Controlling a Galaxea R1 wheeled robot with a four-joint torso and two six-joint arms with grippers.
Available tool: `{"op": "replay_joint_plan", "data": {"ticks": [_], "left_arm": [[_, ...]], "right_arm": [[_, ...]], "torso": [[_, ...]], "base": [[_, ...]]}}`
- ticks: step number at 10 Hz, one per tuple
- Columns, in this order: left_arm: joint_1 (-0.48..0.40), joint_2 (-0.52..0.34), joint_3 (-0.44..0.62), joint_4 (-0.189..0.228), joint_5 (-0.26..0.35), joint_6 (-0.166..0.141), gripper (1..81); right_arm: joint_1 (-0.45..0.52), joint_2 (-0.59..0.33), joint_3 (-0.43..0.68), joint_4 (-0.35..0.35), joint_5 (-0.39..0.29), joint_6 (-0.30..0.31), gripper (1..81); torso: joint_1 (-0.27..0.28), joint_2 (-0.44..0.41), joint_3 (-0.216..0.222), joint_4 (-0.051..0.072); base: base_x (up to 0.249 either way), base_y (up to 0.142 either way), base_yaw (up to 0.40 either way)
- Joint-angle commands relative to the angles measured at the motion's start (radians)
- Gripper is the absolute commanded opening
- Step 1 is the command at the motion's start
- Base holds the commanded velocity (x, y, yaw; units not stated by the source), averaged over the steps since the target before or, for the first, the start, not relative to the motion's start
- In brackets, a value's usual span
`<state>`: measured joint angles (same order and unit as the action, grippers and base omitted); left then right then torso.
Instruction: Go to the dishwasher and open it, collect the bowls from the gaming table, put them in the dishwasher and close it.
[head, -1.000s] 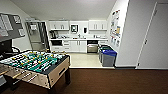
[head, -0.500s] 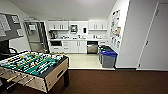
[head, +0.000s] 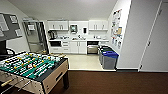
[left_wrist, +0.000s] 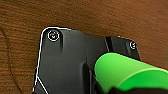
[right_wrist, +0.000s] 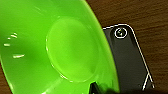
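Carrying looks to be the step in hand: a lime green bowl (right_wrist: 62, 50) sits right up against the right gripper (right_wrist: 100, 88), its shallow inside turned toward the wrist camera. Whether that gripper is clamped on the rim, or how wide it stands, I cannot tell. Close by the left gripper (left_wrist: 117, 90) lies a rounded lime green shape (left_wrist: 130, 72) (a bowl seen edge-on, or something else; I cannot say which), and that gripper's state is likewise not visible. Beneath both grippers runs brown carpet (left_wrist: 100, 15), with my own dark base plate near them.

Further ahead and to the left side stands the table-football table (head: 32, 66), green field and rods showing. Beyond it, to the right, are grey bins (head: 109, 58) with blue lids on a pale floor. Far ahead of the grippers, under the kitchen worktop (head: 80, 40), is the dishwasher (head: 92, 48), silver-grey fronted; from here I cannot tell whether its door is open.

By my judgement, the approach calls for a line between the table-football table and the bins, ending square to the dishwasher with room left for its door.

Posters (head: 116, 30) hang on the right wall; no writing or brand can be read.
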<state>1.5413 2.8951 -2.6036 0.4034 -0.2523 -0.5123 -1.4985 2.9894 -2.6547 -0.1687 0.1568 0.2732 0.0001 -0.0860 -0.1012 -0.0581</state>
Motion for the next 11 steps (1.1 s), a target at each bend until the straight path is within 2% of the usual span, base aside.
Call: {"op": "replay_joint_plan", "data": {"ticks": [1, 7, 11], "left_arm": [[-0.046, -0.009, 0.003, 0.012, 0.033, 0.002, 1.0], [-0.048, -0.009, 0.003, 0.012, 0.033, 0.003, 1.0], [-0.046, -0.013, 0.011, 0.012, 0.031, 0.003, 1.0]], "right_arm": [[0.036, 0.016, 0.009, -0.04, -0.08, -0.022, 1.0], [0.036, 0.016, 0.003, -0.04, -0.08, -0.022, 1.0], [0.036, 0.016, 0.003, -0.04, -0.079, -0.022, 1.0]], "torso": [[0.0, 0.0, 0.0, 0.0], [0.0, 0.0, 0.0, 0.0], [0.0, 0.0, 0.0, 0.0]], "base": [[0.147, -0.06, 0.0], [0.155, -0.071, 0.0], [0.155, 0.0, 0.0]]}}
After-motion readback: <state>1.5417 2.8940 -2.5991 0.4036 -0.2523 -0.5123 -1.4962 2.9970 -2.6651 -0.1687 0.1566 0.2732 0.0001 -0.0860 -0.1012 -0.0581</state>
